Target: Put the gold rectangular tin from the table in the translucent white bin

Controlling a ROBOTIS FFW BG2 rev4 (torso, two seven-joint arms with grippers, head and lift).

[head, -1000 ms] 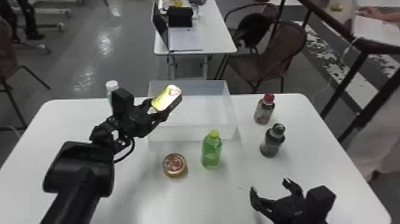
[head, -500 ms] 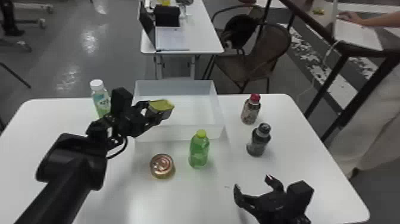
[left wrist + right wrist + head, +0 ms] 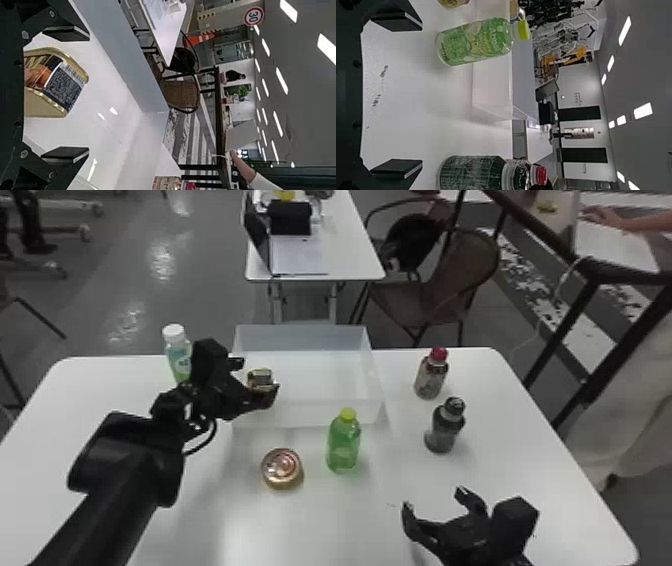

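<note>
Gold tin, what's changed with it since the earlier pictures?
The left gripper has opened and let go of the gold tin, which is now lower, at the left end of the translucent bin. The green bottle, round can and open right gripper look unchanged.

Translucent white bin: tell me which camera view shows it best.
The head view, with nearly the whole bin, its left side partly covered by the left claw. Left wrist view: inner floor and walls. Right wrist view: outer wall and corner beyond the green bottle.
</note>
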